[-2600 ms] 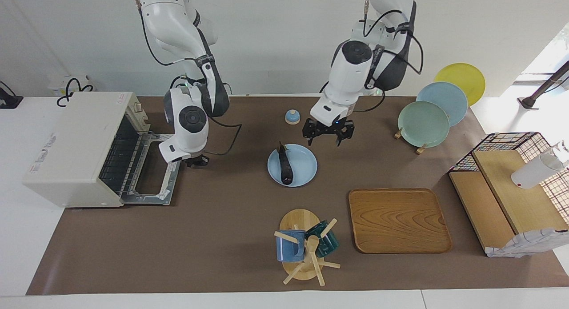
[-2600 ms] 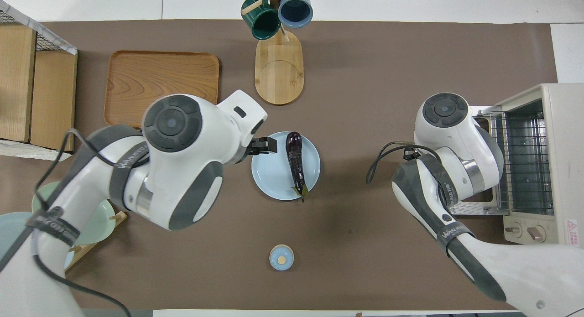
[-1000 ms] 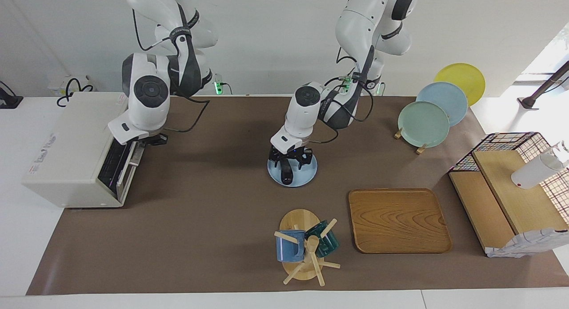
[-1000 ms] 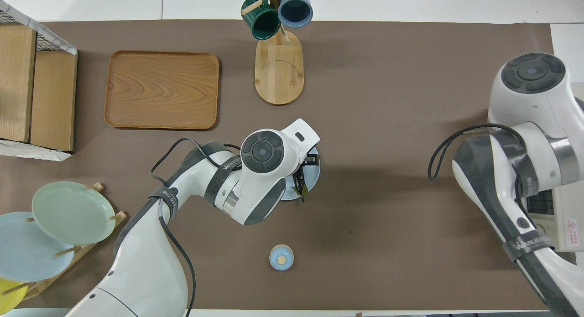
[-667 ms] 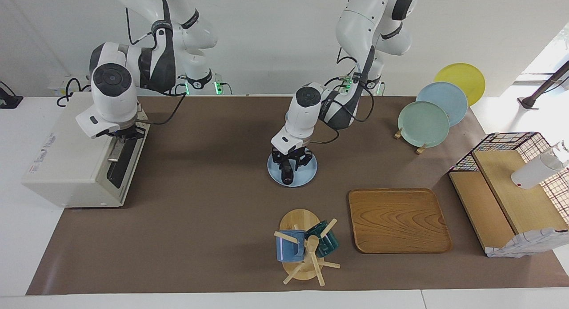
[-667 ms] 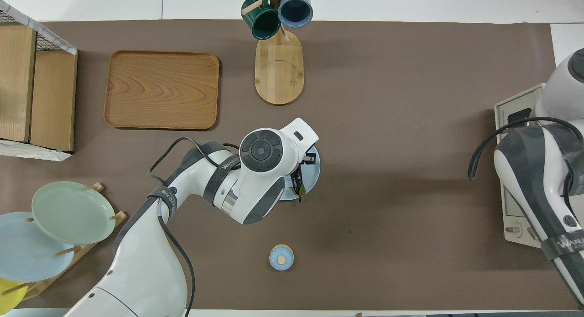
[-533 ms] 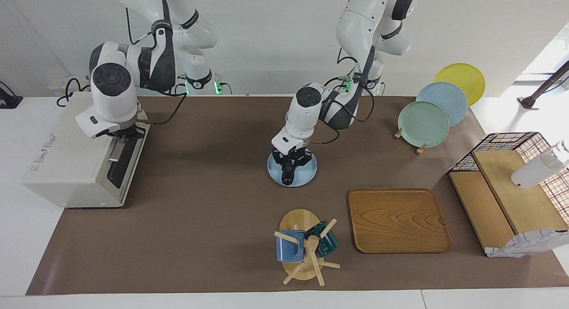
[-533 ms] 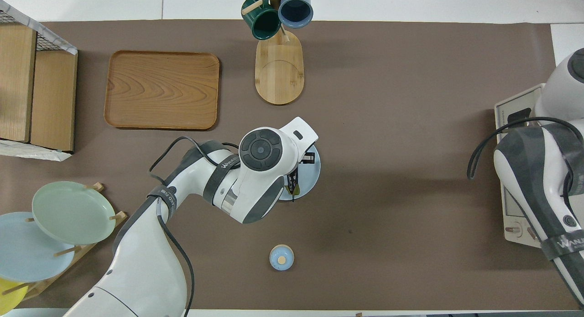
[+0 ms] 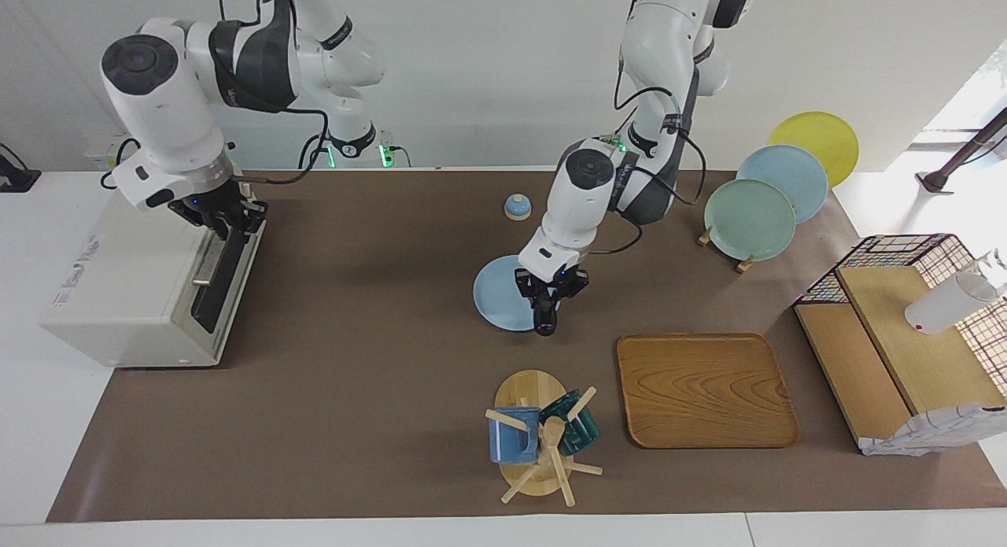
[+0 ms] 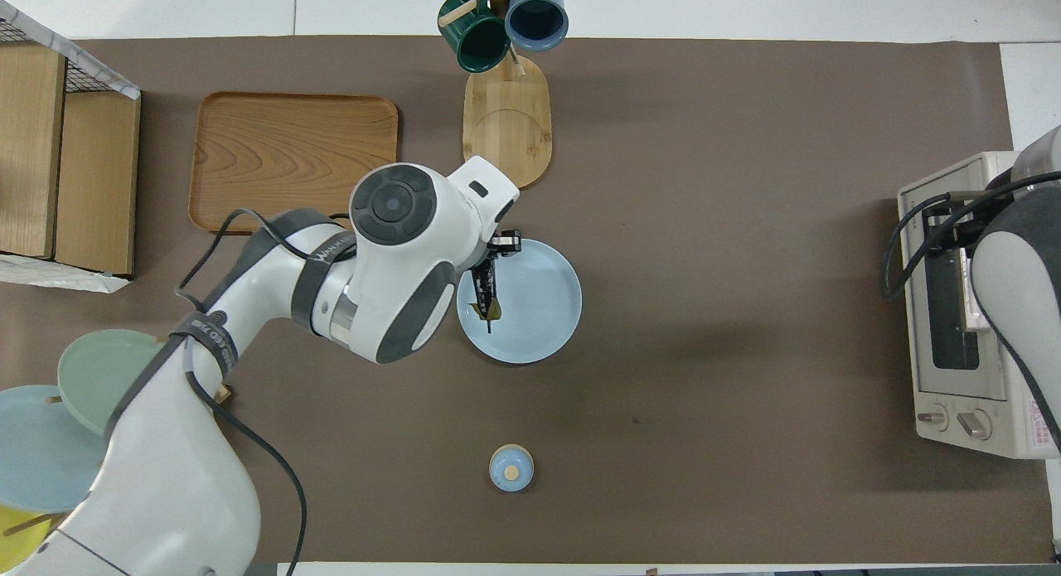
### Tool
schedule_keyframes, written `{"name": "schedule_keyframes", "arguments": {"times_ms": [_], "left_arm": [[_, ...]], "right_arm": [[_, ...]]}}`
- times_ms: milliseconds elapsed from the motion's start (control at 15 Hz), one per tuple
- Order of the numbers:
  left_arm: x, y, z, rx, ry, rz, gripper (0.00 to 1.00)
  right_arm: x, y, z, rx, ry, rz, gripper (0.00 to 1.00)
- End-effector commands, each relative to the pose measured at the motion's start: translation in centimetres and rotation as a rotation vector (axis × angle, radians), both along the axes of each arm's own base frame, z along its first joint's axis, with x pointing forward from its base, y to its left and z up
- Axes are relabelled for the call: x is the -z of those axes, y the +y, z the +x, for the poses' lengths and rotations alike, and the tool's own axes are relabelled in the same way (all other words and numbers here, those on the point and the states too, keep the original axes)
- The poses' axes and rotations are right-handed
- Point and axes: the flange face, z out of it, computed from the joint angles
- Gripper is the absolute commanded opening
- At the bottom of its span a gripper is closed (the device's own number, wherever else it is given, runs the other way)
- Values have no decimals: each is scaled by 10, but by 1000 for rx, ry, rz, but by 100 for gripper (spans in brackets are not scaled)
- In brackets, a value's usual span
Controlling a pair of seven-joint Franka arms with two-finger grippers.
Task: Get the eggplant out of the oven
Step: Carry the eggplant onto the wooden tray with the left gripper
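While the left pincer [image 9: 548, 298] is gripping the eggplant [image 9: 544, 316], closed on it over the blue plate's [image 9: 493, 303] edge, and the right pincer [image 9: 228, 213], jaws unclear, is hovering at the shut oven [image 9: 134, 275], the glossy eggplant risks slipping out.

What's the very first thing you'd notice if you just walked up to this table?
The dark purple eggplant dangling from the left pincer, lifted over the edge of the light blue plate in the middle of the table. Next, the oven at the right arm's end, its door closed, with the right pincer over its top front edge.
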Motion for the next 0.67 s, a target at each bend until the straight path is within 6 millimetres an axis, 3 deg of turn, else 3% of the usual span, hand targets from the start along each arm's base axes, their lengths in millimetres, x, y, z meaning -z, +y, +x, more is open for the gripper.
{"name": "schedule_keyframes", "arguments": {"times_ms": [0,200,333,467,600], "left_arm": [[-25,55,50,-12,20,2,0],[-21,135,87,-2,7,11,0],[-7,183,112,28,5,21,0],[3,214,139,45,-15,28,0],[20,235,156,46,-21,45,0]], "right_arm": [[-15,10,0,-29,-22,43,100],[-21,21,-1,-24,-13,116,100],[-20,23,-2,-44,-14,120,100],[-31,40,-10,-73,-38,103,100],[-28,31,-11,-62,-33,103,100]]}}
